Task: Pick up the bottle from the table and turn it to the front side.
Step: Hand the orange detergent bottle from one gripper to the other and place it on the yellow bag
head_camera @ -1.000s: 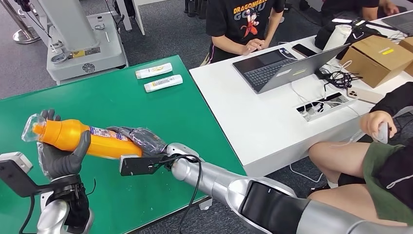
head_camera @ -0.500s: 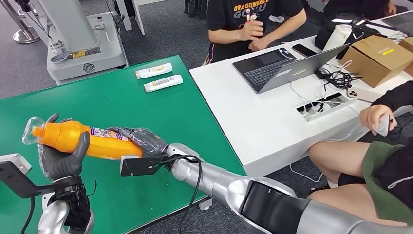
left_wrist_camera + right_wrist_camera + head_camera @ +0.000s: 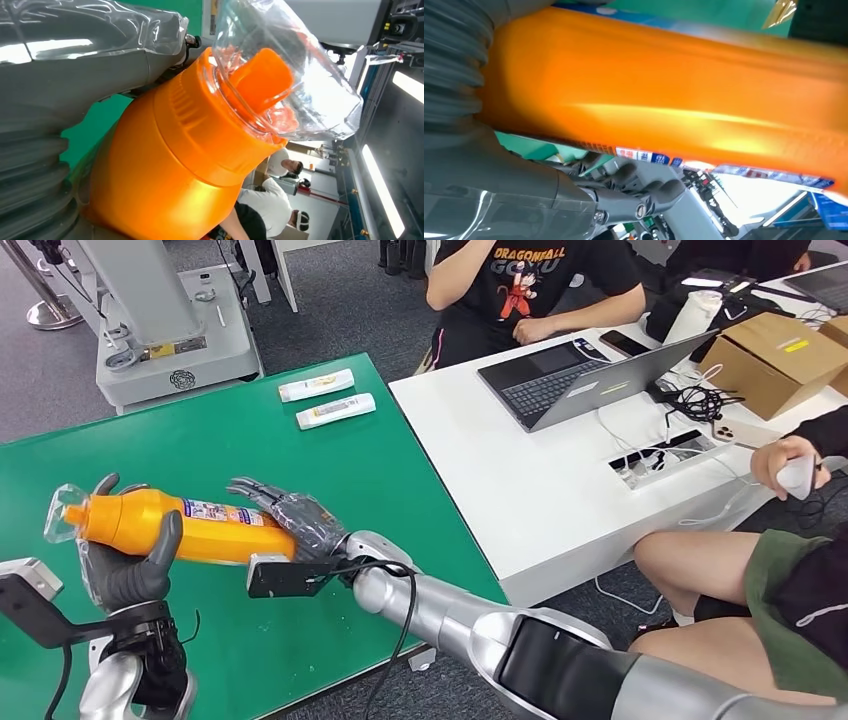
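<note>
Three views: one high overview and two close wrist cameras.

The head view looks forward and down from high on the body, taking in the green table (image 3: 300, 455) and the white desk (image 3: 560, 490) beyond it. The left wrist view sits directly behind the left hand (image 3: 55, 100), very near the neck end of the orange bottle (image 3: 165, 165). The right wrist view sits close behind the right hand (image 3: 499, 200), against the bottle's side. All three views share the bottle and patches of green table.

Black T-shirt (image 3: 525, 285) of seated person showing "DRAGONBALL" in orange; print on bottle (image 3: 175, 525) label staying unreadable.
</note>
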Available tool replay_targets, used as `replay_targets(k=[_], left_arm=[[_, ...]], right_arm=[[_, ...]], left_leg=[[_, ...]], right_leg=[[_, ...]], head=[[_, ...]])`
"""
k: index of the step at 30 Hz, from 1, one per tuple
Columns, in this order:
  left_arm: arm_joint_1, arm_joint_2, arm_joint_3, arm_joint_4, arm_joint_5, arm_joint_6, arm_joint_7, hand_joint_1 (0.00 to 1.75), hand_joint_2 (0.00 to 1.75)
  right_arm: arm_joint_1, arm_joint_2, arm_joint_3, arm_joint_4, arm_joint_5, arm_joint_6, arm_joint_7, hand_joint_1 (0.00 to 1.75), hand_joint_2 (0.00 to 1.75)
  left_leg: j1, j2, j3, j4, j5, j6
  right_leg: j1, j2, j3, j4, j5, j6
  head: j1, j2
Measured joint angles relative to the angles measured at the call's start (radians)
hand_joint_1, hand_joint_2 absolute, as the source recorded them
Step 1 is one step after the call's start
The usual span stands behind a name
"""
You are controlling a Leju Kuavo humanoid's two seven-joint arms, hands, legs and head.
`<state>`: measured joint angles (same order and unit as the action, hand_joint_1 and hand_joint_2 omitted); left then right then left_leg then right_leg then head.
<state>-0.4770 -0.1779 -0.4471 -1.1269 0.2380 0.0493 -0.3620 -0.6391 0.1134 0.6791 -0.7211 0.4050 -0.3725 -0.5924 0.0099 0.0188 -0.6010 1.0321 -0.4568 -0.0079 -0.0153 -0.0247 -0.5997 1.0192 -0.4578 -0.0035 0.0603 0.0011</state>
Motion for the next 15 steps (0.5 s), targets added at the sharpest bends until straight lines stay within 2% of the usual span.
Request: replay_targets(k=[8, 15], left_arm=[[0.004, -0.001, 0.005, -0.003, 0.0, 0.005, 0.0, 1.75, 1.75], [0.004, -0.001, 0.02, -0.014, 0.0, 0.012, 0.0, 1.75, 1.75]], right_arm=[[0.021, -0.005, -0.028, -0.044, -0.003, -0.008, 0.01, 0.0, 1.75], [0.055, -0.011, -0.051, -0.141, 0.002, -0.026, 0.05, 0.0, 1.75]], left_leg=[[0.0, 0.0, 0.0, 0.0, 0.0, 0.0], [0.0, 0.0, 0.0, 0.0, 0.0, 0.0]], right_leg=[[0.0, 0.0, 0.0, 0.0, 0.0, 0.0], [0.0, 0.0, 0.0, 0.0, 0.0, 0.0]], head=[[0.0, 0.0], [0.0, 0.0]])
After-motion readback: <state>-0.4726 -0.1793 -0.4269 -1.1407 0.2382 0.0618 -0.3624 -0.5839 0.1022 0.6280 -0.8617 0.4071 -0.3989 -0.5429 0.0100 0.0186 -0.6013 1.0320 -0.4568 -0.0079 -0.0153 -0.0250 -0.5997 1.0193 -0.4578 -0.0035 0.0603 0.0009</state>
